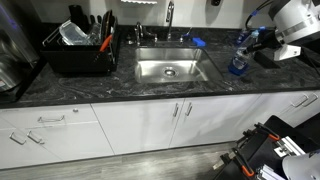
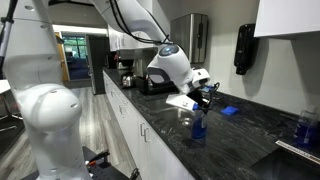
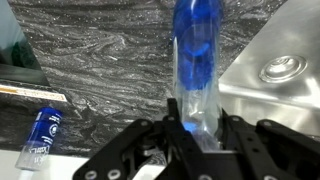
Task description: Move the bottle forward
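Observation:
The bottle [image 1: 238, 63] is small, clear and blue-tinted. It stands upright on the dark marbled counter to the right of the sink [image 1: 170, 69], close to the counter's front edge in an exterior view [image 2: 197, 126]. My gripper [image 1: 246, 47] comes down on it from above in both exterior views [image 2: 204, 99]. In the wrist view the bottle [image 3: 195, 55] fills the gap between my two black fingers [image 3: 197, 112], which are opening at its sides. The gripper is letting go of the bottle.
A faucet [image 1: 168, 15] stands behind the sink, with a flat blue sponge [image 1: 197, 42] beside it. A black dish rack [image 1: 80, 48] is at the left. A small blue-and-white item [image 3: 40, 135] lies on the counter. The sink basin [image 3: 275, 80] is close by.

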`<state>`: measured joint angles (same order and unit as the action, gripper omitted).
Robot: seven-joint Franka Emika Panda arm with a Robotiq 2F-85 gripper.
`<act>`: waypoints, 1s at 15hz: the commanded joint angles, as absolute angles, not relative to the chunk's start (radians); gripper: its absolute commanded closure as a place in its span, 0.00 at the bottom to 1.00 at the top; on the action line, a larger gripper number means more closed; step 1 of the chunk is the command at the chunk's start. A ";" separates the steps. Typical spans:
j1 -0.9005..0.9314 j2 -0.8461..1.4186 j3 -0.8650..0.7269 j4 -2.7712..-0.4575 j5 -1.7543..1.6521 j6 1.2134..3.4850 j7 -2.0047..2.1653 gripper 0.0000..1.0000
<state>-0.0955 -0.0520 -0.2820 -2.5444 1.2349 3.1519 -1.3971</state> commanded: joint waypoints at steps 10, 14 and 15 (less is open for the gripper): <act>-0.095 -0.065 -0.281 -2.528 1.218 3.172 -1.409 0.00; -0.097 -0.093 -0.281 -2.536 1.209 3.172 -1.410 0.00; -0.098 -0.102 -0.282 -2.538 1.207 3.171 -1.410 0.00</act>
